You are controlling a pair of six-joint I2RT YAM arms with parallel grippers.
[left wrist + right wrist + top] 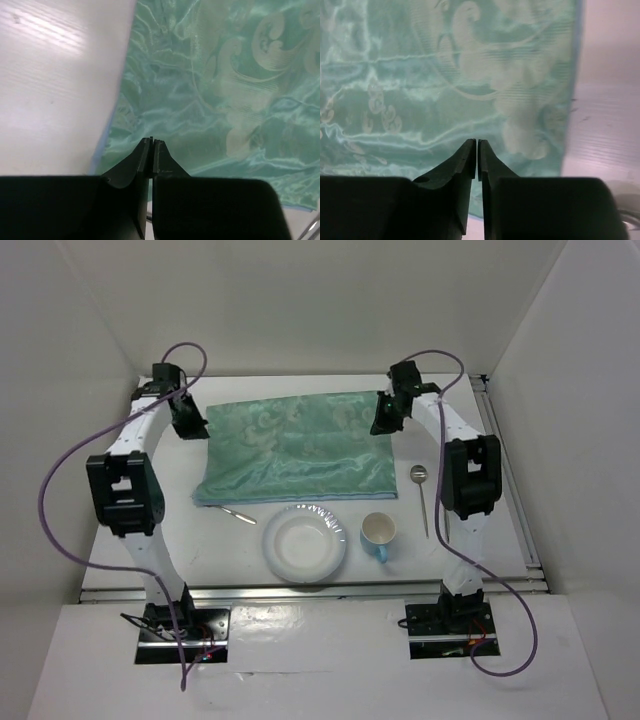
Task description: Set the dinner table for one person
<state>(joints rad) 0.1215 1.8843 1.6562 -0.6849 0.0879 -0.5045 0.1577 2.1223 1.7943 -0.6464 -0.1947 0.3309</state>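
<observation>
Bench [225, 555], white and rail-edged, spans the view under both arms. It carries a green-teal cloth mat [295, 450] at its middle, with a white plate [305, 543], blue cup [379, 535], spoon [422, 495] and thin utensil [238, 512] near the mat's front edge. The left gripper [152, 142] hangs over the mat's left edge and the right gripper [476, 142] over its right edge, each clenched on nothing.

Left pincer [152, 144], jaws together, above green cloth [215, 100]

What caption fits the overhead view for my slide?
Green cloth spread on the white table, with plate, cup and spoon beside it.
</observation>
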